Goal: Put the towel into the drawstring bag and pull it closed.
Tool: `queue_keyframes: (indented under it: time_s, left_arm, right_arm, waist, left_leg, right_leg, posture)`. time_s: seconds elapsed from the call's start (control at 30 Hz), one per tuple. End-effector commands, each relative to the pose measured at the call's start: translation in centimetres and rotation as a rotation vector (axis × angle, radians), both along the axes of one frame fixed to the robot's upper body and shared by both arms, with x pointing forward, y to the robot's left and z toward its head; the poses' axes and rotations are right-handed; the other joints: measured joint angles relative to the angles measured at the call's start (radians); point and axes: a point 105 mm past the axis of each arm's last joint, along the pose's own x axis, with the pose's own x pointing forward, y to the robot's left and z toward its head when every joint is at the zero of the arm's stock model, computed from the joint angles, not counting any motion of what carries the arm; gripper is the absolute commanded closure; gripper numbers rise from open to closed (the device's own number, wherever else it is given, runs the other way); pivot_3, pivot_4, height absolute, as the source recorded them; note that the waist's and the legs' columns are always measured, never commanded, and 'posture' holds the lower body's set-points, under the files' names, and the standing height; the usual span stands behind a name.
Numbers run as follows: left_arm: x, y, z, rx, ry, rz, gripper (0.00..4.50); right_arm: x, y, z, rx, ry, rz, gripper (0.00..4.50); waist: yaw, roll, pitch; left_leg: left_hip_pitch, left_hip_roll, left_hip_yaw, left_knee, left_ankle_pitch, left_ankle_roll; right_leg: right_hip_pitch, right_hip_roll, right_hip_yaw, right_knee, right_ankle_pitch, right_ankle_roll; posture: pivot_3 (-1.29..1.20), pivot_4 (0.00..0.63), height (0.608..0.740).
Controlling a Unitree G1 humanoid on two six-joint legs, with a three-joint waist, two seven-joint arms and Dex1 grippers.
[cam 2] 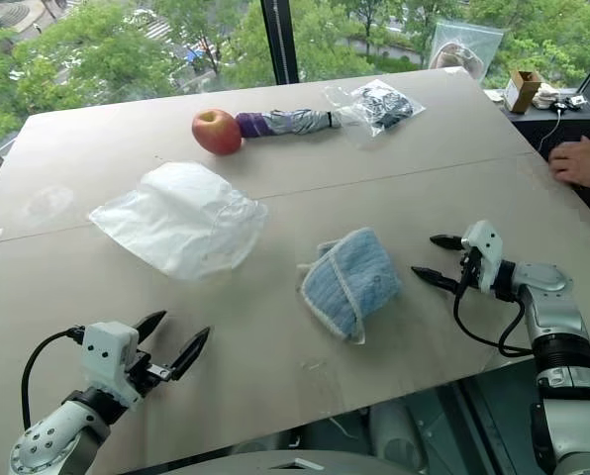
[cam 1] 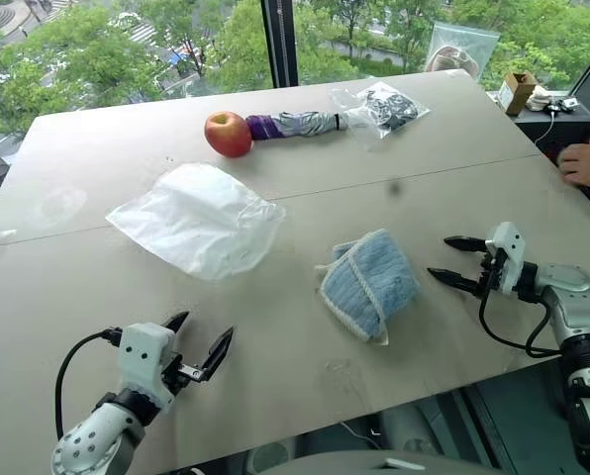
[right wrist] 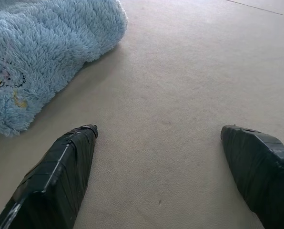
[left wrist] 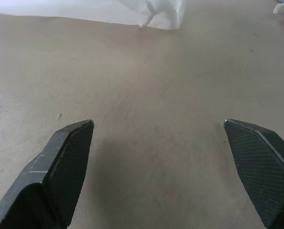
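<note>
The towel (cam 1: 368,282) lies bunched on the table (cam 1: 453,188), just beside the wide-spread right gripper (cam 1: 451,261). The drawstring bag (cam 1: 196,220) rests flat beyond the left gripper (cam 1: 198,344) (fingers also wide, holding nothing).

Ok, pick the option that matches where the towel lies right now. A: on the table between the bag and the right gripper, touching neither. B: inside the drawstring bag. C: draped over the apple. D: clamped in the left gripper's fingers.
A: the towel lies bare on the table, apart from the drawstring bag and short of the open right gripper.
</note>
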Motion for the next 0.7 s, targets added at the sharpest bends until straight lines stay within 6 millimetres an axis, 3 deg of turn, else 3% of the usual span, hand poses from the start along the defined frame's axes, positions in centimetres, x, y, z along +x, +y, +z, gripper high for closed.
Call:
queue_keyframes:
  time_s: [0.03, 0.7]
  left_arm:
    - [0.1, -0.1, 0.9, 0.0, -0.036, -0.019, 0.0]
    - [1.0, -1.6, 1.7, -0.052, -0.086, -0.102, 0.0]
  right_arm:
    - [0.1, -0.7, 0.8, 0.005, -0.036, -0.008, 0.04]
    - [-0.3, -1.0, 0.6, 0.013, -0.045, -0.015, 0.04]
  waist:
    - [0.0, 0.0, 0.0]
    - [0.001, 0.0, 0.0]
  left_leg:
    - [0.0, 0.0, 0.0, 0.0, 0.0, 0.0]
    - [0.0, 0.0, 0.0, 0.0, 0.0, 0.0]
  right_leg:
    - [0.0, 0.0, 0.0, 0.0, 0.0, 0.0]
    - [0.0, 0.0, 0.0, 0.0, 0.001, -0.001]
  posture:
    - [0.0, 0.15, 0.74]
    - [0.0, 0.15, 0.74]
